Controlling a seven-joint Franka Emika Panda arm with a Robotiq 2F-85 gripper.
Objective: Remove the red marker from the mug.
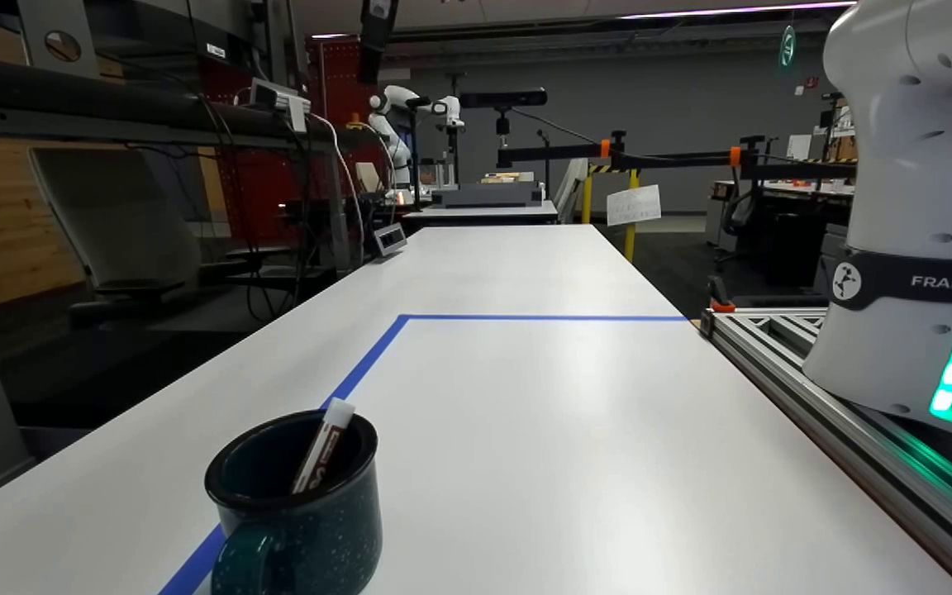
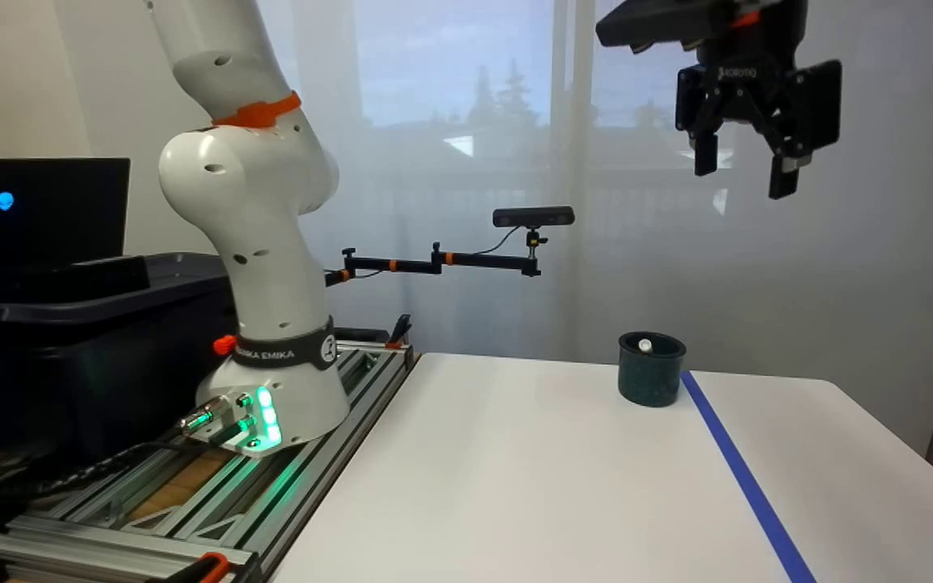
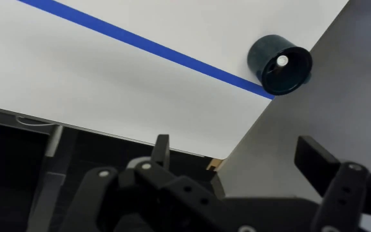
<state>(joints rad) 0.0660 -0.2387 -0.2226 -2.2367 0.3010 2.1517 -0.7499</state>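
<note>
The dark teal mug (image 1: 311, 537) stands upright on the white table, close to a table edge. It also shows in an exterior view (image 2: 649, 380) and in the wrist view (image 3: 264, 56). The red marker (image 1: 324, 446) leans inside it, white end up and just above the rim; it shows in an exterior view (image 2: 645, 346) and the wrist view (image 3: 282, 60). Its lower end is hidden in the mug. My gripper (image 2: 745, 172) is open and empty, high above the table and apart from the mug. Its fingers show in the wrist view (image 3: 233, 140).
Blue tape (image 2: 746, 478) runs along the white table (image 2: 515, 486) beside the mug. A pale curtain (image 2: 466, 324) hangs behind the mug's end of the table. A camera (image 2: 533, 216) sits on a bar. A metal rail (image 1: 840, 446) carries the arm's base.
</note>
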